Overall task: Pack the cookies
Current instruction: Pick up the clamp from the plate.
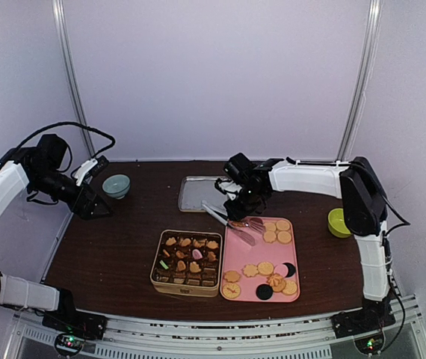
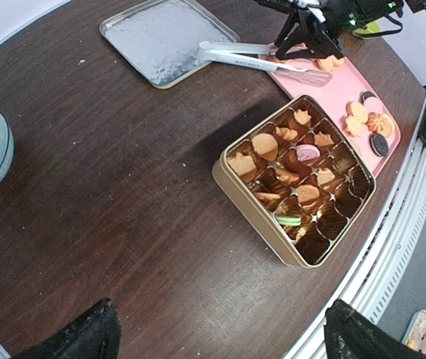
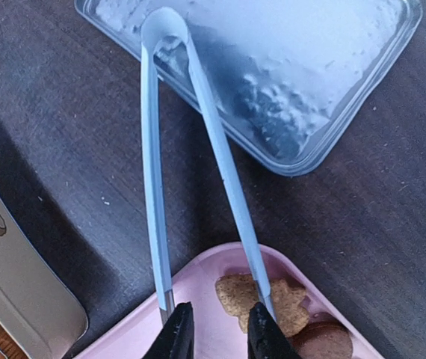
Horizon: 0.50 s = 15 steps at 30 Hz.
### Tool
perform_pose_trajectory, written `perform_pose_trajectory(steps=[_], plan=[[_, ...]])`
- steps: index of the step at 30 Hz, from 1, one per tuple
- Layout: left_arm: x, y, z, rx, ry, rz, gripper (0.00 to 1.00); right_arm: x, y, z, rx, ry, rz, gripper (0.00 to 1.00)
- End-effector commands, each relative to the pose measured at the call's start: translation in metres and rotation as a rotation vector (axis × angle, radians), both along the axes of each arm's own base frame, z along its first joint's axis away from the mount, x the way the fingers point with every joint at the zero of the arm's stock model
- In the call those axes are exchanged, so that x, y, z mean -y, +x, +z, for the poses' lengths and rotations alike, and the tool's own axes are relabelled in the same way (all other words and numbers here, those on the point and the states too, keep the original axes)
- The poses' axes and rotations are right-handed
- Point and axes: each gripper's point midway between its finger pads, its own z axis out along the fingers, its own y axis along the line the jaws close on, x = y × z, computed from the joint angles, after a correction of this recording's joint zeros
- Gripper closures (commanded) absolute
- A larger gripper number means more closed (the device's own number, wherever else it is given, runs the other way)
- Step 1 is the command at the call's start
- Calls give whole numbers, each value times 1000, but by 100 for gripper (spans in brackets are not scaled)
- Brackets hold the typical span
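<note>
Cookies (image 1: 265,269) lie on a pink tray (image 1: 241,288); others sit in the cups of a gold tin (image 1: 153,274), also in the left wrist view (image 2: 235,187). Metal tongs (image 1: 228,222) lie with their tips on the tray's far left corner. My right gripper (image 1: 239,213) hovers over the tongs (image 3: 153,187); its fingers (image 3: 179,333) are a little apart, just above the two tong arms. A tan animal-shaped cookie (image 3: 235,295) lies under the right tong arm. My left gripper (image 1: 97,209) is wide open and empty over bare table (image 2: 224,336).
The tin's silver lid (image 1: 202,193) lies behind the tray. A teal bowl (image 1: 116,185) stands at the back left by my left gripper. A green bowl (image 1: 338,222) stands at the right, next to the right arm.
</note>
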Motion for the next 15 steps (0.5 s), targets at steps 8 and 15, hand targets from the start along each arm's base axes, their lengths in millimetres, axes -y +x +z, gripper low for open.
perform_pose_trajectory(steps=[8, 15], plan=[[-2, 0, 11, 35, 4, -5, 2, -2, 6, -8, -4, -24, 27, 79], [-1, -1, 12, 35, 0, -7, 3, 1, 11, -1, 13, -22, 24, 86]])
